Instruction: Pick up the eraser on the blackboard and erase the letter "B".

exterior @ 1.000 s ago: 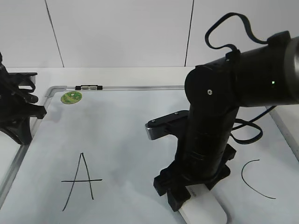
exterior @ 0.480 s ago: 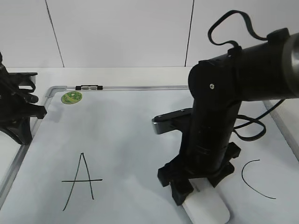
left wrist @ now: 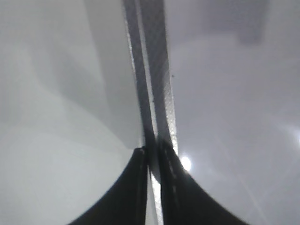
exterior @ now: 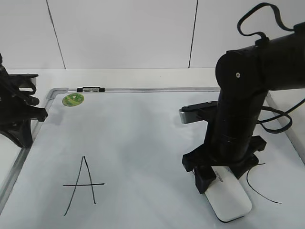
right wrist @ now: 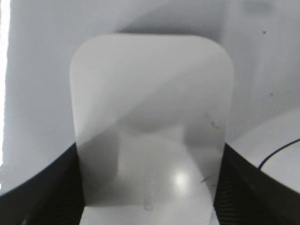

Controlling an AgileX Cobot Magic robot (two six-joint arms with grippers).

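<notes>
The white eraser [exterior: 229, 201] lies flat on the blackboard [exterior: 133, 138], near its front edge, just left of the black "C" [exterior: 259, 185]. My right gripper [exterior: 220, 180] is shut on the eraser's far end. In the right wrist view the eraser [right wrist: 150, 117] fills the middle, with a dark finger against each side of my right gripper [right wrist: 150, 157]. No letter "B" shows anywhere; the board between the "A" [exterior: 83, 186] and the arm is blank. My left gripper [exterior: 23, 114] is shut and empty at the board's left frame [left wrist: 157, 75], also in its wrist view [left wrist: 153, 152].
A round green sticker [exterior: 73, 99] and a small black-and-silver clip [exterior: 90, 89] sit at the board's far left corner. Part of the "C" stroke [right wrist: 281, 151] shows right of the eraser. The right arm's cable [exterior: 274, 121] hangs over the board's right side.
My right gripper has slid the eraser a little to the right and back, away from the board's front edge. The left arm has not moved.
</notes>
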